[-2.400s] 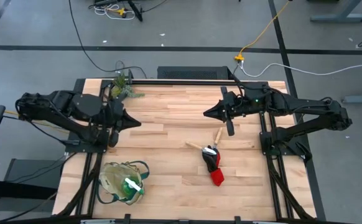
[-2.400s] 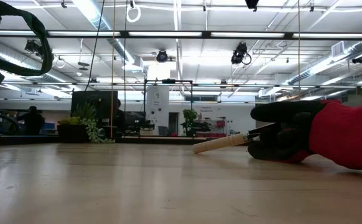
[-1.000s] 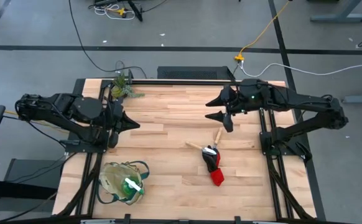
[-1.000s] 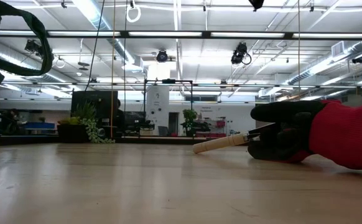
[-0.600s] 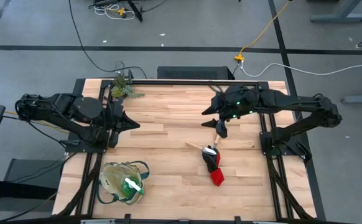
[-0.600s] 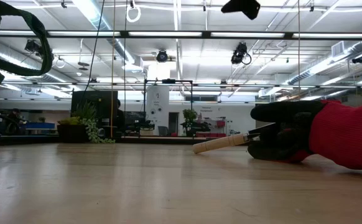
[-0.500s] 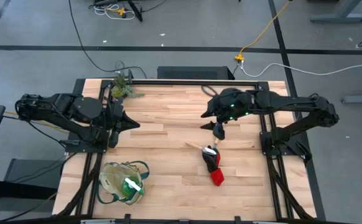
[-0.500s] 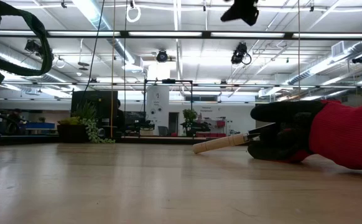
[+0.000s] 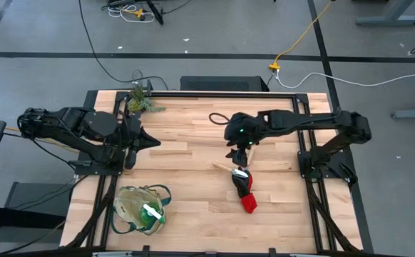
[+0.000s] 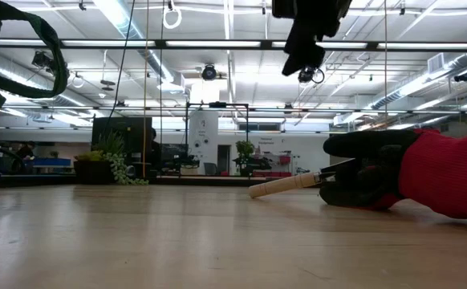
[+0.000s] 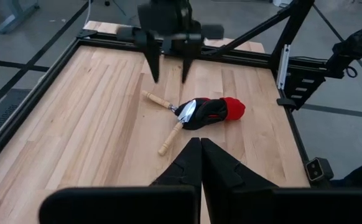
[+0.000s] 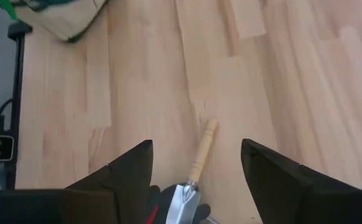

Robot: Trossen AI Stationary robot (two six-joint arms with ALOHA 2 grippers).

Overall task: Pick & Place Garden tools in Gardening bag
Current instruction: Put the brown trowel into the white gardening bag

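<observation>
Right gripper (image 9: pixel 239 152) hangs over the middle of the table (image 9: pixel 193 143) with its fingers spread wide and nothing between them, directly above the crossed wooden-handled tools (image 9: pixel 230 167) that lie against the black-and-red glove bundle (image 9: pixel 244 189). From overhead the spread is hard to judge, but the left wrist view looks straight at that gripper (image 11: pixel 168 68) and shows its two fingers apart, pointing down at the tool handles (image 11: pixel 168 137) and the glove bundle (image 11: pixel 209 111) without touching them. The right wrist view adds the close detail: a wooden handle (image 12: pixel 204 149) running into a metal blade (image 12: pixel 182 202) sits between the two dark fingers (image 12: pixel 131 174), with a corner of the gardening bag (image 12: pixel 56 15) far off. The low view shows the glove bundle (image 10: pixel 414 172) and one handle (image 10: pixel 286 185) flat on the wood, the gripper (image 10: pixel 302 60) clearly raised above them. Left gripper (image 9: pixel 150 141) waits at the left side of the table, fingers pressed together and empty, as its own wrist view confirms (image 11: pixel 199 165). The gardening bag (image 9: pixel 142 208) stands near the front left corner, close to the table's edge, with a translucent green item with a white part (image 9: pixel 150 214) inside. A small potted plant (image 9: pixel 140 98) sits at the back left edge. Bare wood lies open between the tools and the bag.
</observation>
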